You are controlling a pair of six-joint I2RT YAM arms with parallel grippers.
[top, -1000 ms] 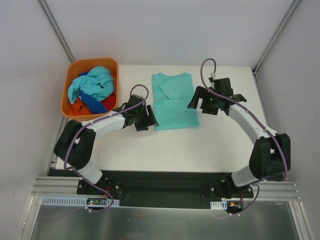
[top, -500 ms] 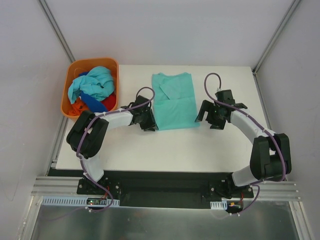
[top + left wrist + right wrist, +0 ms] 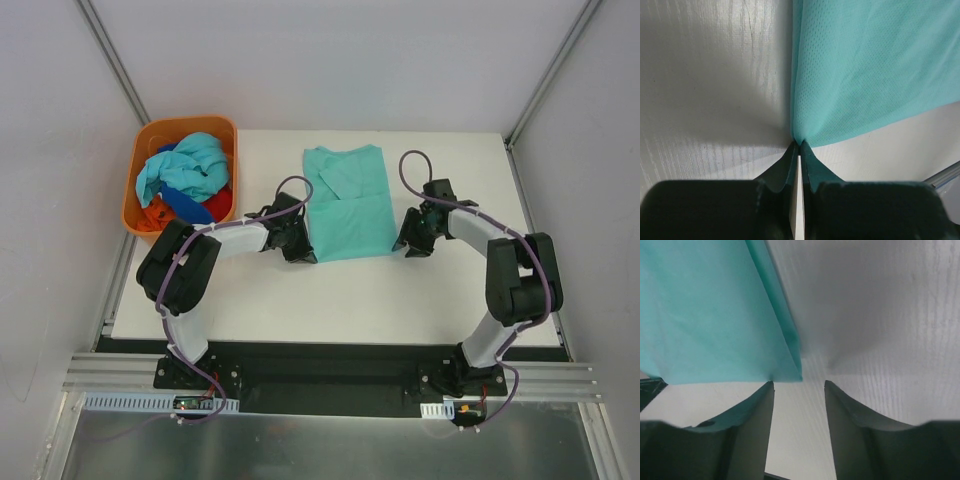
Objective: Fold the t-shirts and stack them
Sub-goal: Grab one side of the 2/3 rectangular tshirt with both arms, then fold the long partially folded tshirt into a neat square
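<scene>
Matt mesh-knit teal t-shirt [image 3: 865,65], faintly grained white table [image 3: 715,75]

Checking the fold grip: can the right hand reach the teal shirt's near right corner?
Likely yes: the right hand sits open at that corner of the teal shirt, on the table, nothing between.

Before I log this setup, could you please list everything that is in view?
teal t-shirt: one, teal-green, lying partly folded at the middle of the table.
crumpled t-shirts: exact count unclear, light aqua, blue and orange-red, piled in the basket.
basket: one, orange, far left corner of the table.
table: one, white, under everything.
left gripper: one, black, shut on the near left corner of the teal t-shirt.
right gripper: one, black, open at the shirt's near right corner, not pinching it.
</scene>
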